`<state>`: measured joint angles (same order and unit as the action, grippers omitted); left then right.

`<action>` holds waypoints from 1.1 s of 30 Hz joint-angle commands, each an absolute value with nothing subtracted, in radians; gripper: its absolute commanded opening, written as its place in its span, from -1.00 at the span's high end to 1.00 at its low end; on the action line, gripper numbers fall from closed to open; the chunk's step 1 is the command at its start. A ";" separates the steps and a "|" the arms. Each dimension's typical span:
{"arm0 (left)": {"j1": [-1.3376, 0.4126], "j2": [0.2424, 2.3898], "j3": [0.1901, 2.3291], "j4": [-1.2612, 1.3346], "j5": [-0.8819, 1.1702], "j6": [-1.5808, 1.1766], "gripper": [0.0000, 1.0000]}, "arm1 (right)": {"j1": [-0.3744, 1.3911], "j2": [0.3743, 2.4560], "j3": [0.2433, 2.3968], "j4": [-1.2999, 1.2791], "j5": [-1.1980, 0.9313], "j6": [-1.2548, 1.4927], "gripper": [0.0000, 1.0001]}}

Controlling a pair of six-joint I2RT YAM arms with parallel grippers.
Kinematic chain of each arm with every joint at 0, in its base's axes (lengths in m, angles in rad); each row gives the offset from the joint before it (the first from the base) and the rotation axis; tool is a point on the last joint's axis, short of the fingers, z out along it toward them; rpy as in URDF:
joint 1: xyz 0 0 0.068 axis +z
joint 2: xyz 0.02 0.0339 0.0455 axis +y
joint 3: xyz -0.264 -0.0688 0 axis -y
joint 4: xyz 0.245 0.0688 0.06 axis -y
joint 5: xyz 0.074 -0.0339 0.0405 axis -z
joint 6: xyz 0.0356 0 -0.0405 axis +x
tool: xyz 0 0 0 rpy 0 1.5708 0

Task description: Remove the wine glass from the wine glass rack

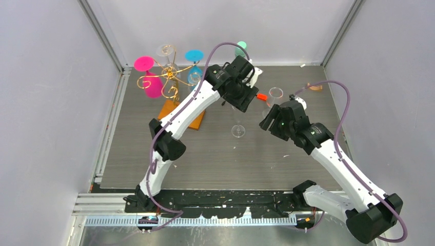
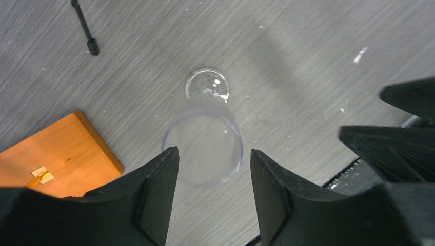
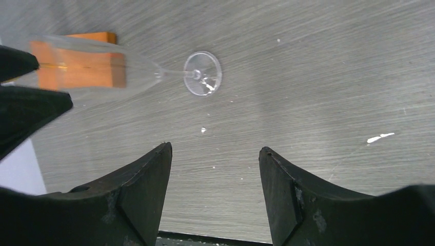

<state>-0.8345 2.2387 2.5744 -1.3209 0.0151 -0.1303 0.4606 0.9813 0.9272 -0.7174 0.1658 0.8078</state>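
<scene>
A clear wine glass [image 1: 237,128] stands on the table, its foot [image 2: 207,86] down and its rim [image 2: 202,149] up. My left gripper [image 2: 214,155] hangs open right above it; the rim sits between the fingertips [image 2: 166,164], with a gap on the right side. In the right wrist view the same wine glass [image 3: 154,74] shows from the side, with its foot [image 3: 202,73] on the grey top. My right gripper [image 3: 215,151] is open and empty, to the right of the glass. The gold wire wine glass rack [image 1: 169,77] stands at the back left on its orange wooden base [image 2: 56,148].
On the rack hang a pink glass [image 1: 149,77], a blue glass [image 1: 194,64] and a clear one [image 1: 165,51]. Another clear glass [image 1: 275,93] stands at the back right, near a small orange object [image 1: 261,96]. A mint-green cylinder [image 1: 240,48] is behind the left wrist.
</scene>
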 commanded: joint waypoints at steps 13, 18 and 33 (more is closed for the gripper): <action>-0.829 1.869 2.374 -1.156 -0.038 -0.131 -0.08 | 0.491 1.224 1.293 -0.645 0.149 0.695 -0.31; -0.827 1.710 2.210 -1.077 -0.145 -0.134 -0.16 | 0.580 1.355 1.448 -0.716 0.306 0.618 -0.31; -0.825 1.109 1.618 -0.700 -0.313 -0.123 -0.93 | 0.634 1.579 1.596 -0.873 0.395 0.523 0.14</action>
<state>-0.8295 1.1675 1.6947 -0.8520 -0.2333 -0.1265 0.6285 1.5635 1.5444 -0.8375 0.3759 0.5587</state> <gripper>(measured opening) 0.961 0.460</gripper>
